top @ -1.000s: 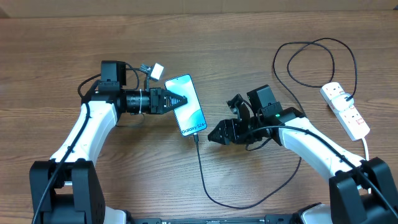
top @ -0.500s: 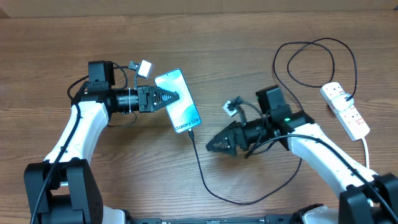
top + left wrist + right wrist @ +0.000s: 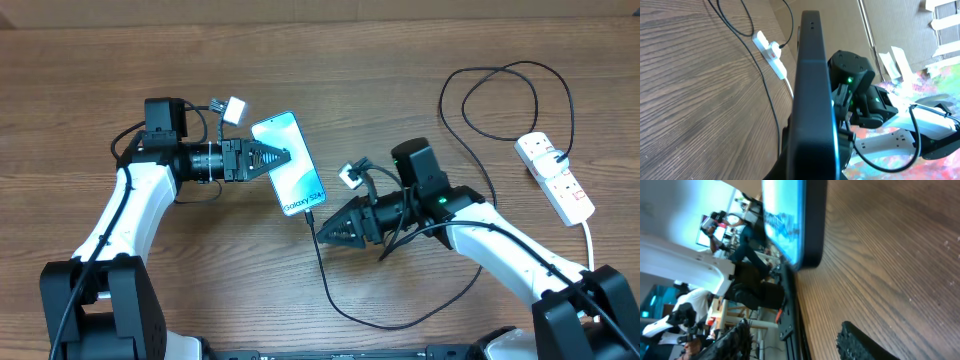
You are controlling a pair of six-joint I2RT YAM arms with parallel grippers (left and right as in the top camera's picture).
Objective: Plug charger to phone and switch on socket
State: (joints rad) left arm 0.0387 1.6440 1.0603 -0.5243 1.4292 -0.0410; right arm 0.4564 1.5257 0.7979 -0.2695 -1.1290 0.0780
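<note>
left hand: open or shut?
Shut on the slim black-edged smartphone: overhead, the left hand pinches its long edge, and the wrist view shows that edge close up and centred.

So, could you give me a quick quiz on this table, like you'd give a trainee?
1. True or false: the left pincer is gripping the phone.
2. Where does the socket lie? A) under the phone; B) on the robot's right side, far from the phone; C) between the two pincers.
3. Fill in: the right pincer, pointing towards the charger cable just below the phone, has its jaws ____.
Key: 1 true; 2 B; 3 open.
</note>
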